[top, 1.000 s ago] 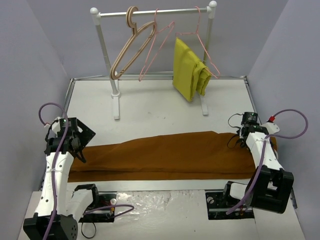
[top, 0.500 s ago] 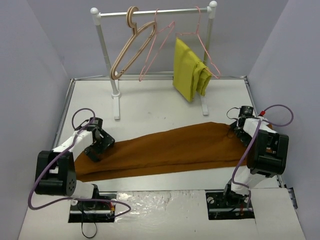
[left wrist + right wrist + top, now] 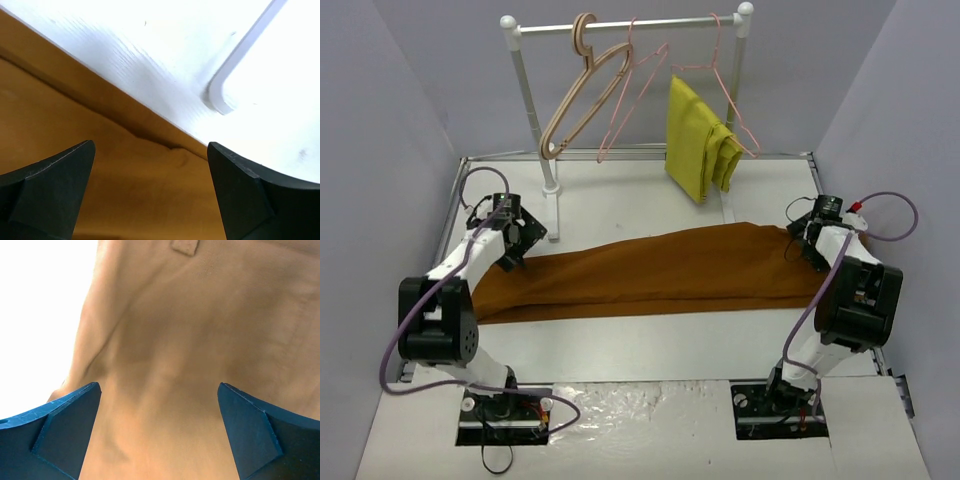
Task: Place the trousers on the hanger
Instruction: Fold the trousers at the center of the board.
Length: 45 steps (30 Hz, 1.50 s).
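Left pincer [image 3: 151,150]: released, fingers spread wide, sitting low over the edge of the trousers [image 3: 100,200] at their left end, bare worktop [image 3: 165,45] just past it. Right pincer [image 3: 159,387]: also released, fingers wide, cloth filling the whole gap beneath, at the right end. Neither wrist view shows fabric clamped. From above, the trousers lie flat at full length across the worktop between the two arms, just in front of the rack [image 3: 630,22]. My read is one arm per end, so the cloth can be lifted evenly. Target hanger [image 3: 625,110], the empty pink wire one, hangs on the rail between the wooden hanger [image 3: 582,95] and the pink one carrying the yellow garment [image 3: 695,140]. Nothing on it yet. Next move likely needs a grip at both ends.
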{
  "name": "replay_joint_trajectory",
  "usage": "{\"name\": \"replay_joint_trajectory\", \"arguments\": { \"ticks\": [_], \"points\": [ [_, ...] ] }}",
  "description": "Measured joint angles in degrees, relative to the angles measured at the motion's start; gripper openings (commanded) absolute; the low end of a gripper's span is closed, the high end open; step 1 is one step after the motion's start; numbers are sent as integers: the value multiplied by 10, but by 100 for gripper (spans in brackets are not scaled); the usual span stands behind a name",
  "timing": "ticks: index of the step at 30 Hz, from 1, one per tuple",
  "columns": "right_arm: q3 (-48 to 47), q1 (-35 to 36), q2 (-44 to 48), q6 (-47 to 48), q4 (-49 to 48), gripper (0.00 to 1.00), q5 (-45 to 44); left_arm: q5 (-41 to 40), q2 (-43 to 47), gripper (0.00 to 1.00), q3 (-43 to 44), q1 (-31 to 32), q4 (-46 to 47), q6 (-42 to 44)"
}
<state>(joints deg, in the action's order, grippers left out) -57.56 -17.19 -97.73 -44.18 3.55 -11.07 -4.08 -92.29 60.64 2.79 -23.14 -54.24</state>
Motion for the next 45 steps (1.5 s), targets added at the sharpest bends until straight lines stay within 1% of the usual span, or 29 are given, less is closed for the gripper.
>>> {"name": "replay_joint_trajectory", "arguments": {
  "ticks": [4, 6, 9, 11, 13, 16, 20, 21, 27, 29, 30, 32, 33, 35, 36, 38, 39, 42, 45],
  "points": [
    [-8, 12, 80, 24, 47, 100, 5, -40, 109, 95, -6, -3, -40, 10],
    [-10, 27, 135, 31, 60, 100, 12, -59, 169, 95, -14, -19, -71, 8],
    [-9, 56, 206, 47, 75, 100, 33, -70, 246, 95, -38, -77, -127, -5],
    [1, 75, 237, 58, 77, 100, 56, -68, 277, 95, -62, -118, -158, -12],
    [25, 97, 260, 69, 81, 100, 83, -69, 299, 95, -95, -151, -191, -18],
    [69, 128, 275, 84, 99, 100, 126, -62, 308, 98, -137, -162, -226, -23],
    [103, 161, 279, 99, 119, 100, 160, -55, 302, 100, -166, -176, -230, -30],
    [107, 165, 281, 101, 121, 100, 165, -54, 299, 94, -169, -180, -228, -33],
    [115, 171, 295, 112, 122, 100, 178, -57, 268, 81, -170, -186, -205, -50],
    [115, 175, 296, 113, 122, 100, 180, -64, 253, 75, -170, -186, -199, -57],
    [115, 177, 296, 113, 122, 100, 180, -67, 247, 67, -170, -186, -197, -61],
    [115, 181, 296, 113, 122, 100, 180, -74, 238, 57, -171, -186, -193, -70],
    [115, 183, 296, 113, 122, 100, 180, -77, 235, 47, -171, -186, -193, -73],
    [115, 184, 296, 113, 122, 100, 180, -82, 230, 33, -171, -186, -188, -80],
    [115, 184, 296, 113, 122, 100, 180, -84, 228, 20, -171, -186, -186, -82],
    [115, 184, 296, 114, 122, 100, 180, -88, 228, 10, -170, -186, -180, -81],
    [115, 184, 296, 115, 122, 100, 180, -90, 228, 3, -169, -186, -178, -78],
    [115, 184, 296, 115, 122, 100, 180, -91, 228, 2, -146, -186, -175, -57],
    [115, 184, 296, 115, 122, 100, 180, -89, 226, 2, -86, -186, -162, -23]
  ]
}}
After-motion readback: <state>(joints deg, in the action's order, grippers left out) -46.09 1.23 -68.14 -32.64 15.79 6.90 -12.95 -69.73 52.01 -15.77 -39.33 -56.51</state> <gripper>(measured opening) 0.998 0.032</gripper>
